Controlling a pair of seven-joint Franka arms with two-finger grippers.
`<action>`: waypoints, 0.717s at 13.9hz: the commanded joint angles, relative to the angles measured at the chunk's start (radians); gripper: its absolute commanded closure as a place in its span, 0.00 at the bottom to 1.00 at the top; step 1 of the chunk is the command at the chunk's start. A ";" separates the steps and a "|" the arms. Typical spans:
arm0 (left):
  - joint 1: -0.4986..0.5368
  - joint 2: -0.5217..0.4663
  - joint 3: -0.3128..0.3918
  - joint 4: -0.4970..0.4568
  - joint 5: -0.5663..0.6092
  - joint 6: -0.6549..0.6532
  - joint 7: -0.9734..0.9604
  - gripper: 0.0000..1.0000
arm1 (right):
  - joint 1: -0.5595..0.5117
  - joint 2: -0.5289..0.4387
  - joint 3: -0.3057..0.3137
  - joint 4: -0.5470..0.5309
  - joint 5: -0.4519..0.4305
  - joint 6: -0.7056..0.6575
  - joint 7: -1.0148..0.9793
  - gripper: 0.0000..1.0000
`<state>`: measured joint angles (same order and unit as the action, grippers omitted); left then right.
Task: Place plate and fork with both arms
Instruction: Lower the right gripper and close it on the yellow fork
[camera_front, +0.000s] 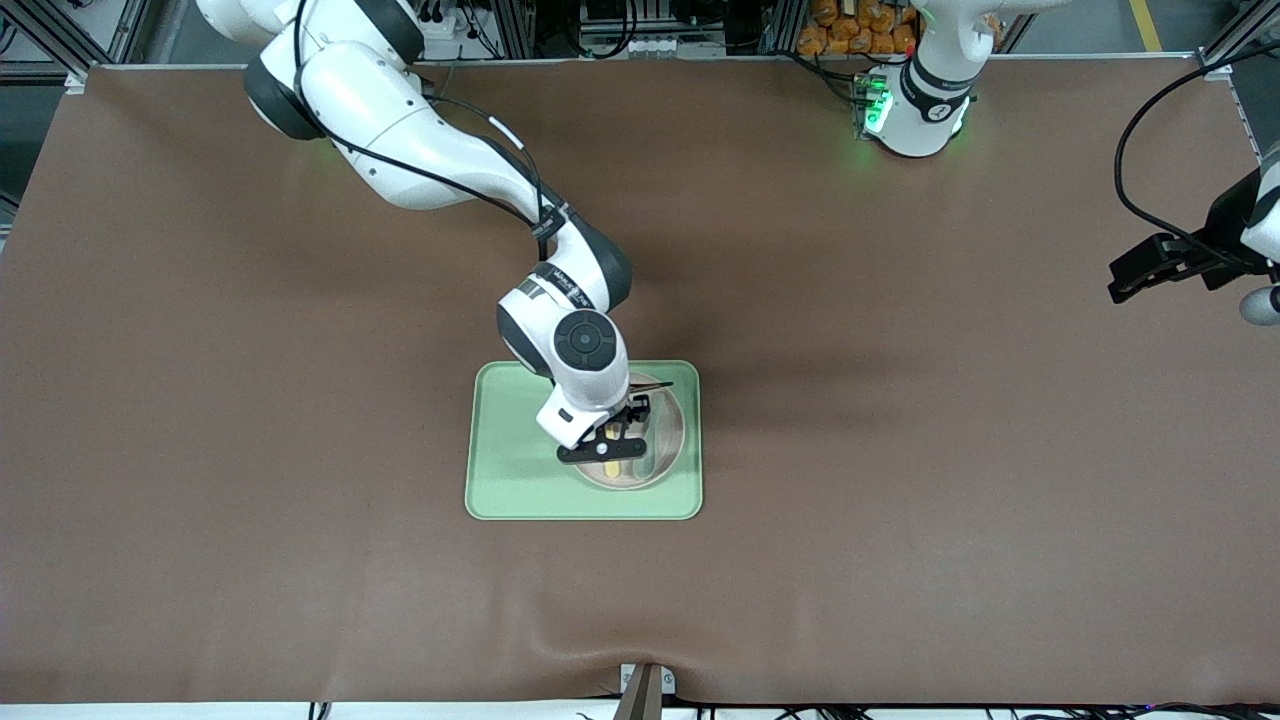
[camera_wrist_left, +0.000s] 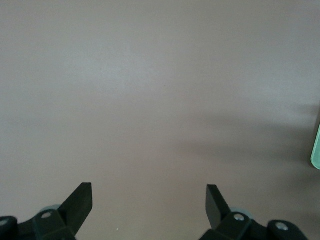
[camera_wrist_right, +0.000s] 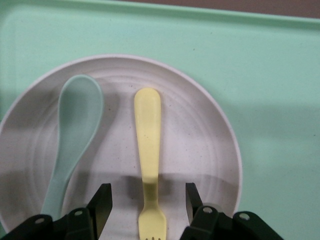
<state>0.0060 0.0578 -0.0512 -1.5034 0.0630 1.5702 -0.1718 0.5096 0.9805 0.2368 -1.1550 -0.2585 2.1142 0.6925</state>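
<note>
Right wrist view shows the right arm's black two-finger gripper (camera_wrist_right: 148, 202) spread moderately wide, its fingers (camera_wrist_right: 102, 205) straddling the neck of the small pale-yellow plastic fork (camera_wrist_right: 148, 150) without clearly touching it; whether the tips rest on the plate cannot be told. That fork lies flat in the round, shallow, cream speckled plate (camera_wrist_right: 200, 150), beside a muted-green plastic spoon (camera_wrist_right: 75, 130), the two lying roughly parallel and apart. The plate sits on the rectangular light-green tray (camera_wrist_right: 270, 100), in the part of it toward the left arm's end of the table, its rim close to the tray's raised edge on that end and on the edge farther from the front camera; bare tray lies open toward the right arm's end. From the front camera the right gripper (camera_front: 612, 443) is low over the plate (camera_front: 668, 440), on the tray (camera_front: 510, 470), which rests mid-table on the brown table cover (camera_front: 900, 450). The left gripper (camera_wrist_left: 148, 205) waits with fingers wide apart, holding nothing, over bare brown cover at the left arm's end (camera_front: 1130, 280), well apart from the tray.
</note>
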 joint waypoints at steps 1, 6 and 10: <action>0.006 -0.024 -0.002 -0.018 -0.002 0.011 0.003 0.00 | 0.000 0.014 -0.002 0.002 -0.030 0.019 0.019 0.38; 0.005 -0.027 -0.002 -0.018 -0.002 0.011 0.003 0.00 | 0.001 0.015 -0.002 0.000 -0.027 0.040 0.022 0.42; 0.005 -0.026 -0.002 -0.017 -0.003 0.010 0.002 0.00 | -0.009 0.015 -0.002 -0.018 -0.056 0.041 0.021 0.43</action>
<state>0.0064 0.0565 -0.0512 -1.5034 0.0630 1.5718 -0.1718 0.5100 0.9922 0.2288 -1.1605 -0.2683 2.1455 0.6944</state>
